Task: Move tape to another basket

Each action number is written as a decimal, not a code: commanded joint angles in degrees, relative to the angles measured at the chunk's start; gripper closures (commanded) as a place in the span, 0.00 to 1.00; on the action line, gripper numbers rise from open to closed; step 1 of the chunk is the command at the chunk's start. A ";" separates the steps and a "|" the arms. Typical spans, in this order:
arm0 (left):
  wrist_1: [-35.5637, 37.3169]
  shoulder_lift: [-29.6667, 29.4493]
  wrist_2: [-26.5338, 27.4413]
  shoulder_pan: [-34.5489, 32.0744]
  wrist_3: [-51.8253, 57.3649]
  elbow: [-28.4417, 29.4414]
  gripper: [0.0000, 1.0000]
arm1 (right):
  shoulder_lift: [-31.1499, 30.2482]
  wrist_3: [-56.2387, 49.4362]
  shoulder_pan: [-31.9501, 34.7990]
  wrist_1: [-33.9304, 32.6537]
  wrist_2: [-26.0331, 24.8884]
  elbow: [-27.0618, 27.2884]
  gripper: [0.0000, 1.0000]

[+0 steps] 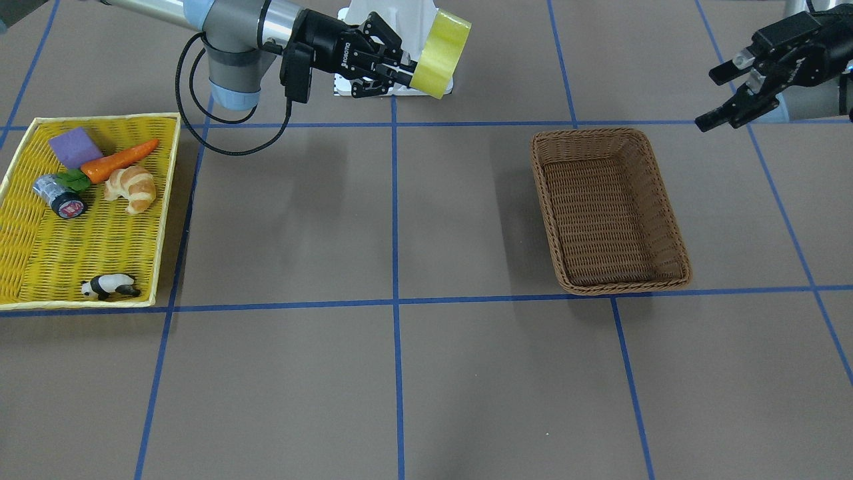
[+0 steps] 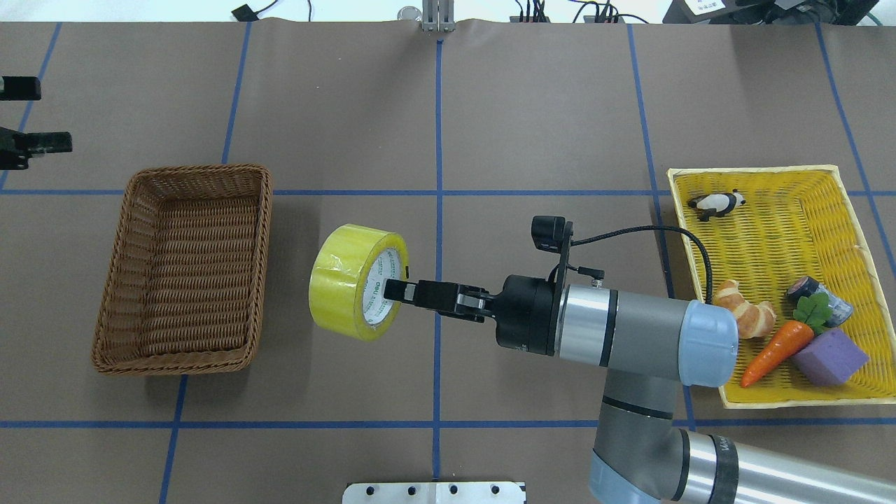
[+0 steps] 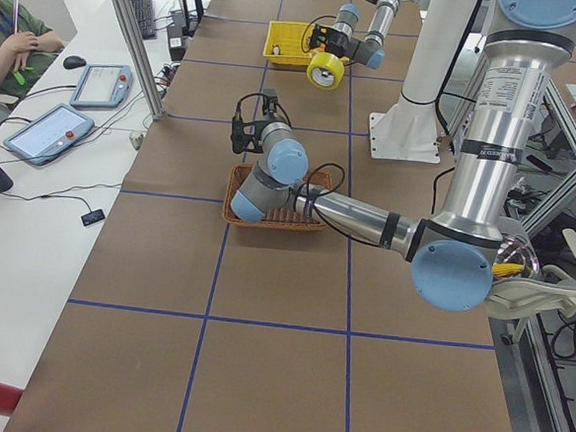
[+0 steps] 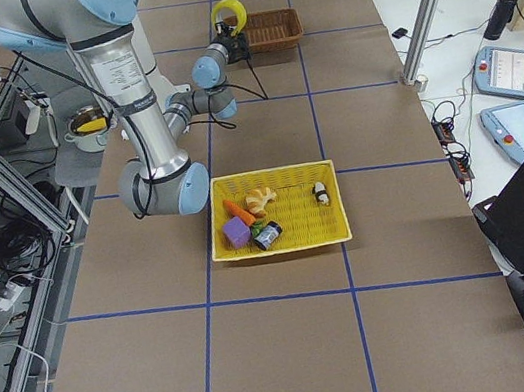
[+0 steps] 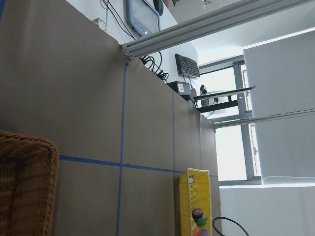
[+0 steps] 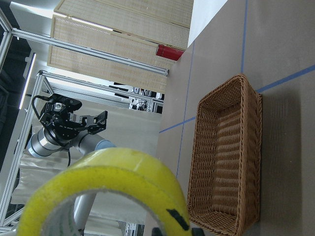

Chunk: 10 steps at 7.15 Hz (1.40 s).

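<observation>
Two containers share the table, and the one that matters is the rectangular brown woven wicker basket (image 2: 199, 170), which holds nothing yet. The wide roll of translucent yellow packing tape with a white core (image 2: 343, 280) hangs in the air just beside the basket, off the long side that faces the flat bright yellow woven tray (image 2: 763, 171), and has not yet crossed the braided rim.

The right gripper (image 2: 397, 289) is pinching the roll by its wall. One finger seems to reach into the core, so the ring stands on edge with its open face turned back toward the wrist and away from the basket. That grip looks chosen to keep the roll from spinning or slipping, and the height lets the tape pass over the raised rim instead of knocking it.

The left gripper (image 1: 712, 99) is beyond the opposite side of the basket, fingers spread and empty. It looks to be on the move to take the roll.

Well apart from the basket, past the tape, the tray keeps a toy panda (image 2: 715, 204), a croissant (image 2: 745, 316), an orange carrot (image 2: 773, 350), a purple block (image 2: 829, 357) and a small silver cylinder (image 2: 815, 294), none of which belong to this job. What I judge is left: hand the roll to the left gripper, which then lowers it into the basket and releases.
</observation>
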 commanded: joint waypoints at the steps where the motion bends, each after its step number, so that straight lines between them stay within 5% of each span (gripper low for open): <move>1: -3.70 -3.81 9.15 9.19 -1.22 -0.26 0.02 | 0.46 -0.02 -0.12 0.36 -0.01 0.01 1.00; 4: -3.18 -9.09 21.37 23.24 -0.87 -2.10 0.02 | 0.64 -0.02 -0.21 0.54 -0.01 0.10 1.00; 10: -2.65 -12.79 20.97 31.73 -1.31 -1.49 0.02 | 0.64 -0.02 -0.21 0.54 0.08 0.10 1.00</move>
